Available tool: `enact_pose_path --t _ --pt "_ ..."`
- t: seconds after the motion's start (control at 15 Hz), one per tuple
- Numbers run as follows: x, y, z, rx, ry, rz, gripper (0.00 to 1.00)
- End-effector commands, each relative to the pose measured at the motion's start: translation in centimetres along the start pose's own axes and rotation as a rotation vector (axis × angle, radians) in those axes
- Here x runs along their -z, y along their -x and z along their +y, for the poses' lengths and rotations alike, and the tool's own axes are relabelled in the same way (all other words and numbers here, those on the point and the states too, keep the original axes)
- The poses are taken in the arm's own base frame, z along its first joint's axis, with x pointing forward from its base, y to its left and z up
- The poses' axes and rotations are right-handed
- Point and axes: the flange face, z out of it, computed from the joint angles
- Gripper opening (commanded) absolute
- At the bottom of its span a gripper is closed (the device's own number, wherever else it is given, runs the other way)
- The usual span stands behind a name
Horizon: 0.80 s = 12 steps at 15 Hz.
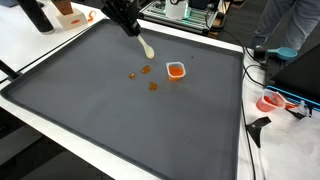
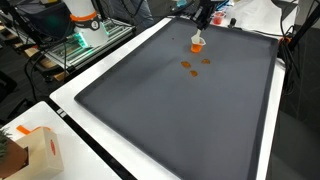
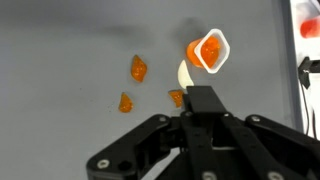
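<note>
In an exterior view the gripper (image 1: 136,31) comes in from 11 o'clock at the top of the mat (image 1: 90,110). Its jaws are closed narrow on the handle of a pale spoon (image 1: 147,46). The spoon's long axis runs from 11 to 5 o'clock, bowl end lowest and well above the mat. The cup (image 1: 176,70), white-rimmed with orange filling, lies at 4 o'clock from the spoon's tip, near but apart. Three orange pieces (image 1: 146,72) lie loose on the mat at about 6 o'clock from the tip, to the 9 o'clock side of the cup. No writing can be read here.

In an exterior view from the opposite end, the gripper (image 2: 203,18) hangs at the far edge of the mat (image 2: 170,120), at 12 o'clock from the cup (image 2: 197,44). The spoon shows as a pale shape just above the cup. The pieces (image 2: 194,71) sit at 6 o'clock from the cup. A box (image 2: 35,150) stands off the mat at 7 o'clock; its print is not legible.

In the wrist view the gripper (image 3: 203,97) enters from 6 o'clock, fingers pressed together. The spoon (image 3: 185,73) pokes out toward 11 o'clock. The cup (image 3: 210,50) is at 1 o'clock from the fingertips, close to but apart from the spoon's bowl in this picture. One of the pieces (image 3: 176,97) lies just beside the fingers at 9 o'clock, and two more lie further out between 9 and 10. No label shows.
</note>
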Motion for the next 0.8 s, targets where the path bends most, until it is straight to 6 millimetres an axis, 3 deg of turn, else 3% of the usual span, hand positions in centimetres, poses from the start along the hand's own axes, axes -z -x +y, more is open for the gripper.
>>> enact_pose_path --t 0.0,0.73 --pt "0.7 0.8 -2.8 0.001 0.134 0.012 0.03" --pt "-0.1 2.2 -10.0 0.085 0.41 0.098 0.03"
